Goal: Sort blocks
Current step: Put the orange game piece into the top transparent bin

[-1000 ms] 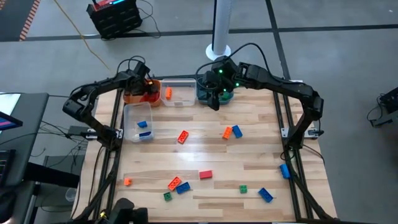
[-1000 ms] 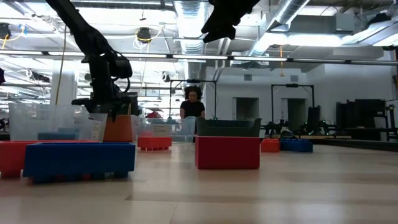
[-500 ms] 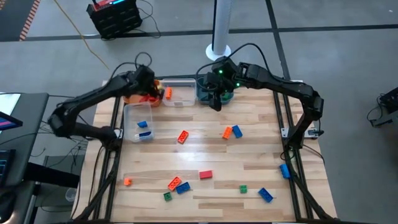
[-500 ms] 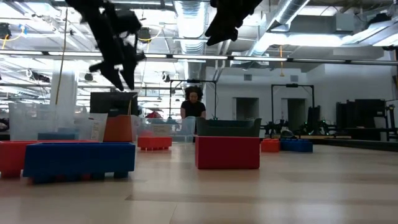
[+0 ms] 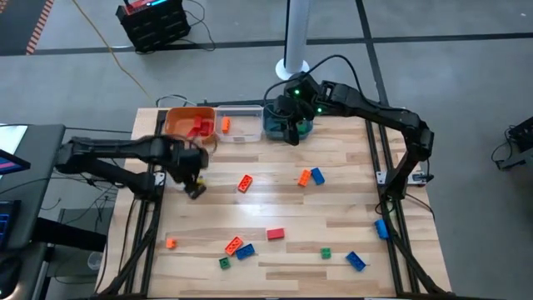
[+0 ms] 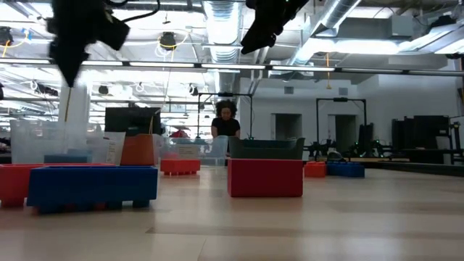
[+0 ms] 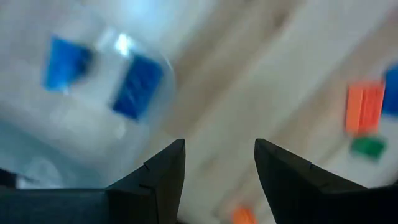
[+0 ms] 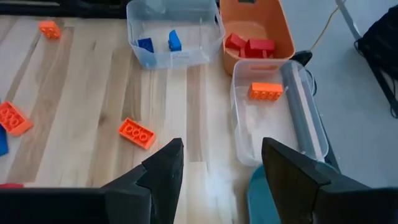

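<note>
Blocks lie scattered on the wooden table: an orange one [image 5: 245, 182], an orange [image 5: 304, 177] and blue [image 5: 317, 176] pair, a red one [image 5: 275, 234], and more orange, blue and green ones toward the near edge. My left gripper [image 5: 195, 187] hangs open and empty over the near right corner of the clear bin holding blue blocks [image 7: 138, 84]. My right gripper [image 5: 291, 137] is open and empty at the near edge of the teal bin [image 5: 281, 121]. Red blocks [image 8: 249, 45] lie in the orange bin [image 5: 190, 123]. An orange block [image 8: 266, 91] lies in the second clear bin [image 5: 239, 127].
The bins stand in a row along the far edge, with the blue-block bin [image 8: 171, 37] nearer on the left. A blue block [image 5: 381, 228] sits by the right frame rail. A person [image 6: 225, 123] stands in the room far behind the table. Bare wood lies mid-table.
My left gripper has swung from above the orange bin toward the near edge, out over the clear bin with the blue blocks, moving fast. My right gripper has kept its place by the teal bin.
</note>
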